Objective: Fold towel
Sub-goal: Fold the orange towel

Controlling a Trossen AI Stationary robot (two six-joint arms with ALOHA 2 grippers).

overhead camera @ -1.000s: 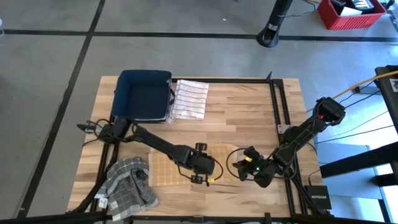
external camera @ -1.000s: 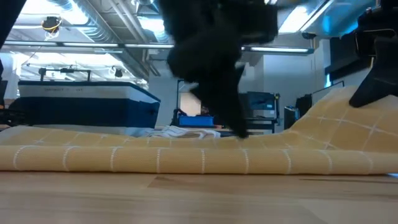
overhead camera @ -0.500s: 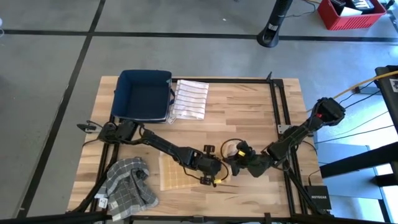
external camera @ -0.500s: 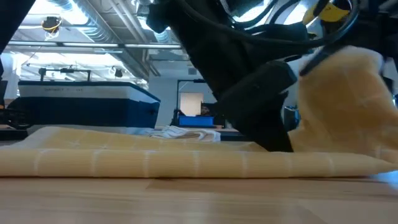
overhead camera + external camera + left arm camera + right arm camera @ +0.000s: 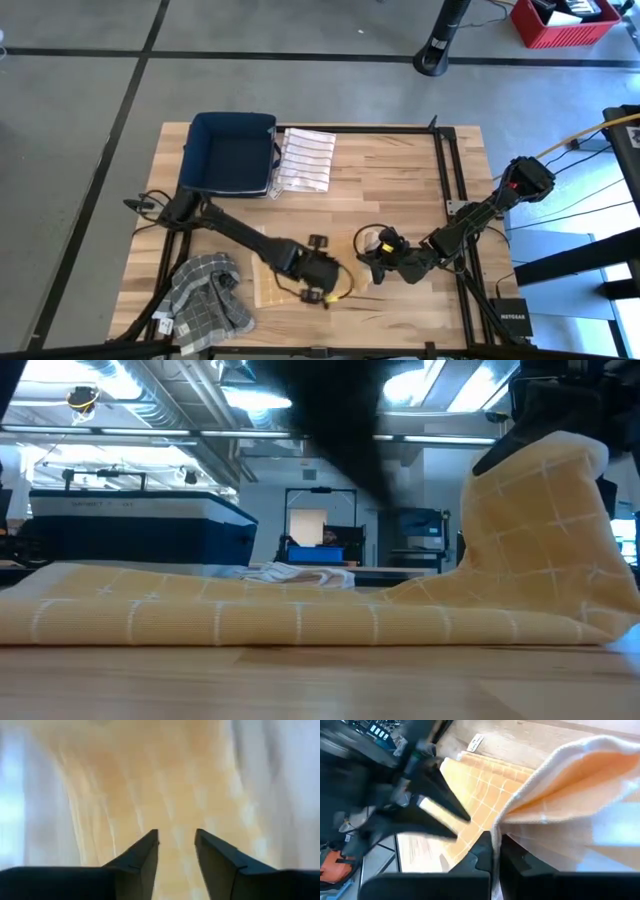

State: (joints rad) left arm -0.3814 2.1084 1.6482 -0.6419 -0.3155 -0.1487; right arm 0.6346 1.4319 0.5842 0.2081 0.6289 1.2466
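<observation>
The right claw is pinching 1 edge of the yellow grid-patterned towel between its closed fingers, and in the right wrist view the cloth's hemmed edge is running straight down into that grip. It is holding the edge up off the worktop, which in the low view makes the towel rise at one end into a tall flap while the rest is lying flat. Lifting the edge this way seems meant to let that end be carried over the flat part, so the cloth doubles on itself rather than dragging along the wood.

The left claw is sitting over the flat part of the towel near the front of the worktop, just beside the right claw. Its fingers are standing a narrow gap apart with yellow cloth filling the view beyond them, and nothing is visibly caught between them. It is raised clear of the cloth there, neither pinning it nor touching the fabric.

The fold looks begun but not laid down. Well apart from this work, a dark blue bin and a striped white cloth are lying at the back, and a grey checked towel is bunched at the front left corner.
</observation>
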